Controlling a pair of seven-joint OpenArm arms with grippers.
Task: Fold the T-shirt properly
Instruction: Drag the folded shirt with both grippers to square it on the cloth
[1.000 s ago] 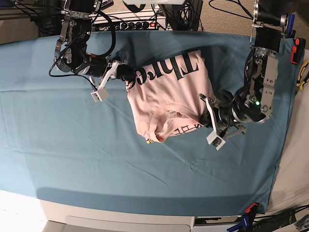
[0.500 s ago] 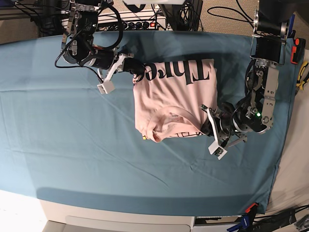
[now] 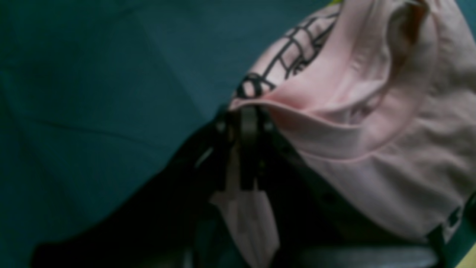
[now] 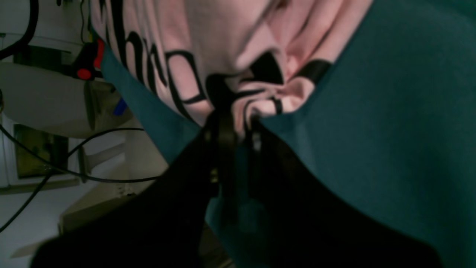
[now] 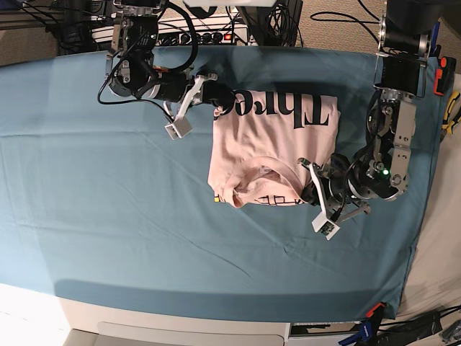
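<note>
Because the pink T-shirt (image 5: 270,148) is limp, light cotton, both the left gripper (image 3: 247,123) and right gripper (image 4: 232,119) pinch its edges, where bunched fabric could slip.

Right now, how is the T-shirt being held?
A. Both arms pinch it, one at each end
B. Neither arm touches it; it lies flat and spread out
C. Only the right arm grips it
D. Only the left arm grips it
A: the right gripper pinches the T-shirt at the end with the "Three" lettering, while the left gripper pinches a pink fold at the bunched end.
</note>
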